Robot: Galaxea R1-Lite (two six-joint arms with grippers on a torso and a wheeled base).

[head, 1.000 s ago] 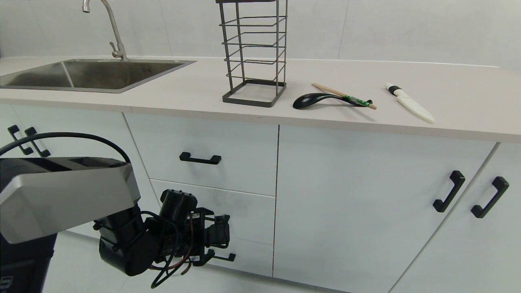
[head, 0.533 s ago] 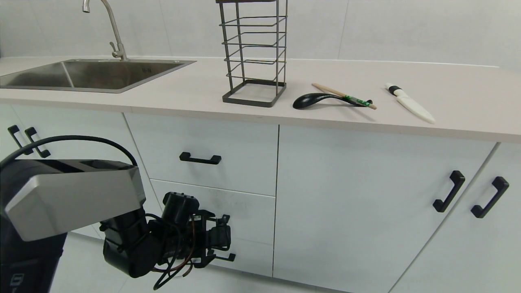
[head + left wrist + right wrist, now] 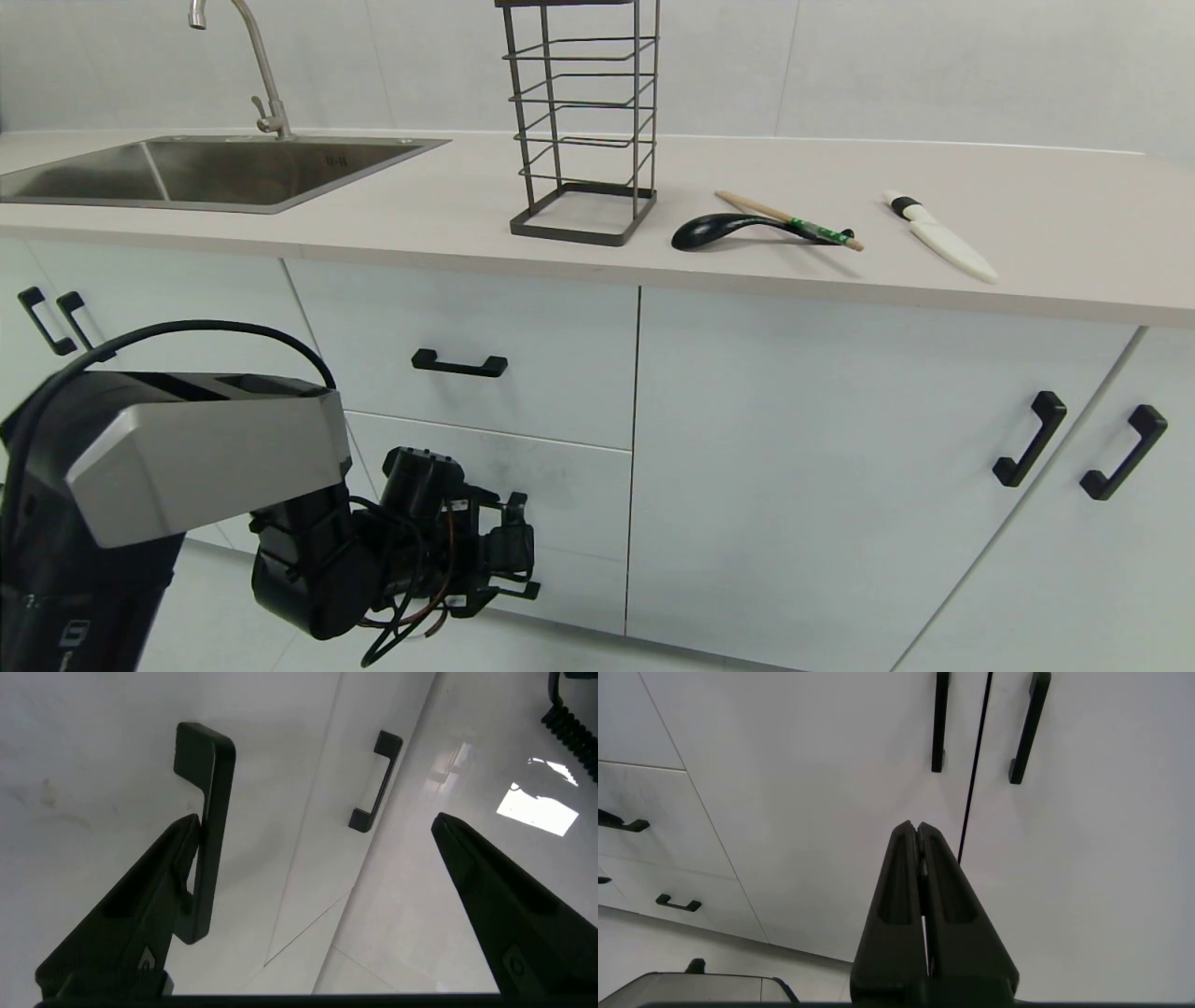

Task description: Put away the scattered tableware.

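Spoon, chopsticks and knife lie on the surface; I see left jaws open, right jaws closed.

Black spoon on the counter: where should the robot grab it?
Probably by the middle of its handle, coming from above. The black spoon lies with its bowl flat on the counter and its handle arching up, leaving room beneath to pinch it. Stay clear of the far end, where the chopsticks cross it.

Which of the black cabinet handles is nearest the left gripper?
The middle drawer's black bar handle, right beside the open left gripper; the upper drawer's handle and door handles lie farther off.
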